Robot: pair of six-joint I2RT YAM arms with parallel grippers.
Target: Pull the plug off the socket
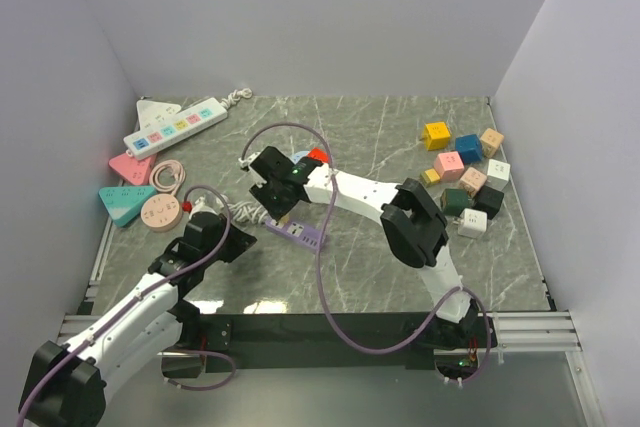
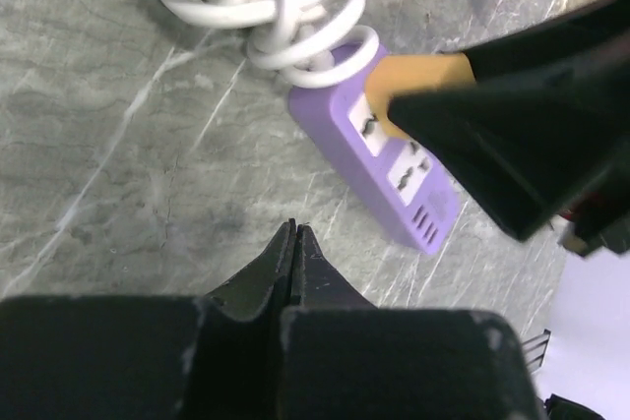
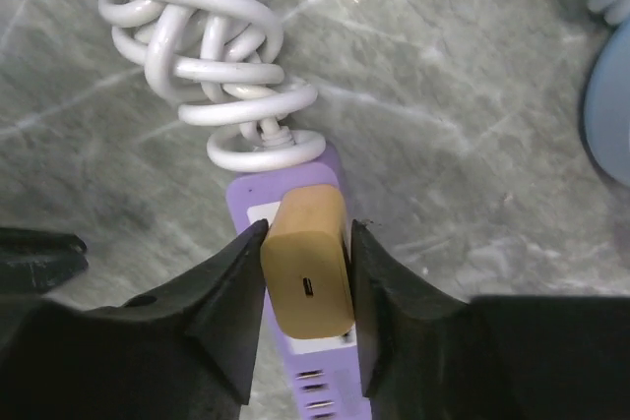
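The socket [image 1: 308,238] is a short lilac strip lying mid-table, its white coiled cord [image 3: 207,56] bunched at one end. A tan cube-shaped plug [image 3: 307,277] stands in the outlet nearest the cord. My right gripper [image 3: 307,243] comes down over it, both fingers pressed against the plug's two sides. From the left wrist the same plug [image 2: 418,76] shows under a black right finger [image 2: 522,135]. My left gripper [image 2: 293,230] is shut and empty, its tip low over the table just short of the socket's [image 2: 399,184] long side.
A long white strip with coloured buttons [image 1: 175,125] lies at the back left, above pink and teal wedges [image 1: 128,185] and a round pink adapter [image 1: 160,214]. A red block [image 1: 318,155] sits behind the right gripper [image 1: 280,197]. Several coloured cubes [image 1: 465,177] cluster at the right.
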